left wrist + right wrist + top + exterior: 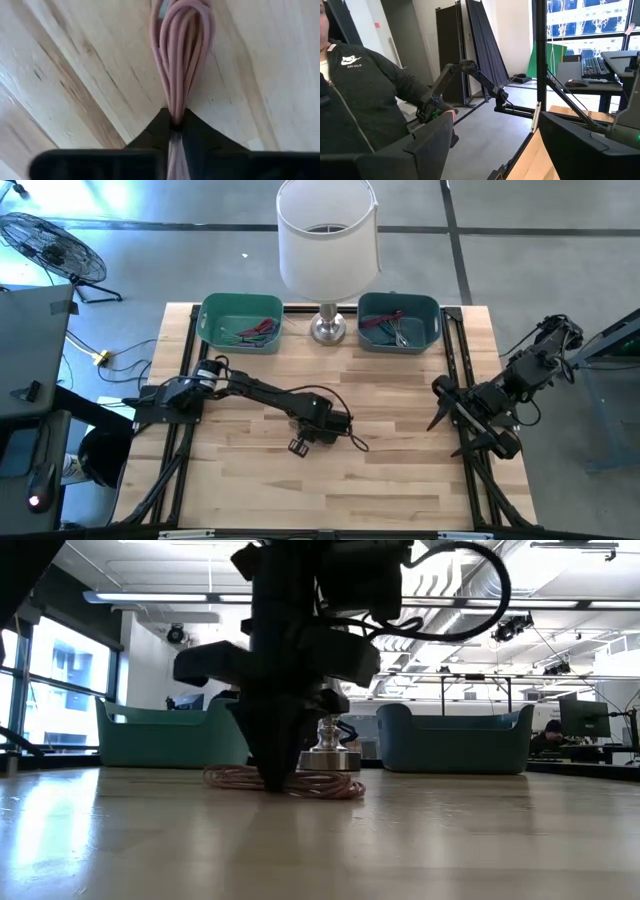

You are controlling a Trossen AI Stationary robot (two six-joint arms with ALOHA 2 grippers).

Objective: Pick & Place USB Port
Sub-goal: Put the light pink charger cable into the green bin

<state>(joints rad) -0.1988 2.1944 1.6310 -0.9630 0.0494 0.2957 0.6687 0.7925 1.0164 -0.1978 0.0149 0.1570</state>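
Note:
A pink cable (181, 50), coiled into a long bundle of loops, lies on the wooden table near its middle; in the low view the pink cable (300, 783) rests flat on the board. My left gripper (318, 426) stands over it, pointing down, and is shut on the bundle; from above it hides the cable. In the low view my left gripper (272, 772) reaches down to the tabletop. My right gripper (440, 405) waits open at the table's right edge, touching nothing, and its wrist view looks into the room. My left gripper (175, 125) pinches the middle of the cable's bundle (176, 107) between its two fingers, several strands together. The fingers come from above, pointing down. The rest of the coil stretches away from them and lies slack on the table.
Two teal bins stand at the far edge, the left bin (240, 320) and the right bin (398, 321), both holding cables. A lamp's base (327, 328) stands between them under its white shade (327, 235). A person (355, 100) stands beyond the table's near side.

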